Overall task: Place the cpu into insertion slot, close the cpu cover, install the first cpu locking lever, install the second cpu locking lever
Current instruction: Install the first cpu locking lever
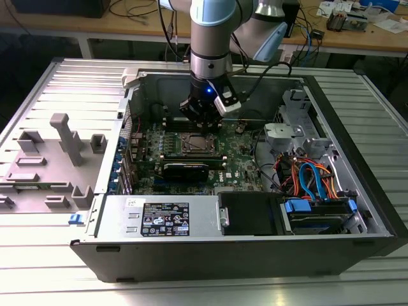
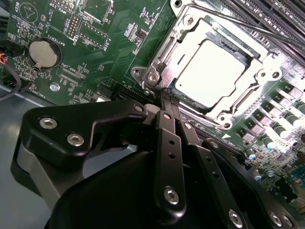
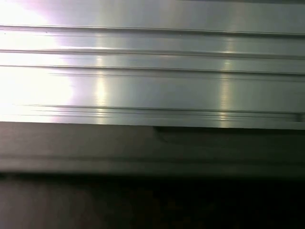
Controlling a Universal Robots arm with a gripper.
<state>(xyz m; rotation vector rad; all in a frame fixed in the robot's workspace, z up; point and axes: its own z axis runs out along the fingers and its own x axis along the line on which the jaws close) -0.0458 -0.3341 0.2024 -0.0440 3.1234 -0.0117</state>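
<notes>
Silver top: we see the cpu (image 2: 209,74) seated flat inside the insertion slot (image 2: 164,50), with the cpu cover (image 2: 267,62) lying down over it so the chip shows through its square window.
Gripper: our gripper (image 2: 167,102) has its two black fingers (image 2: 167,143) drawn together to a narrow point with nothing between them, the tip touching or just beside the slot's near corner.
Lever: a thin steel locking lever (image 2: 248,26) runs along the slot's far side; we cannot tell whether it is hooked.
Step in hand: we judge it to be seating a locking lever, with placing and covering already done.
Doing it well: we press with the closed tip on the lever itself, never on the chip, and keep the push along the slot's rim.
Whole scene: our arm stands over the slot (image 1: 193,145) inside the open computer case (image 1: 255,236).
</notes>
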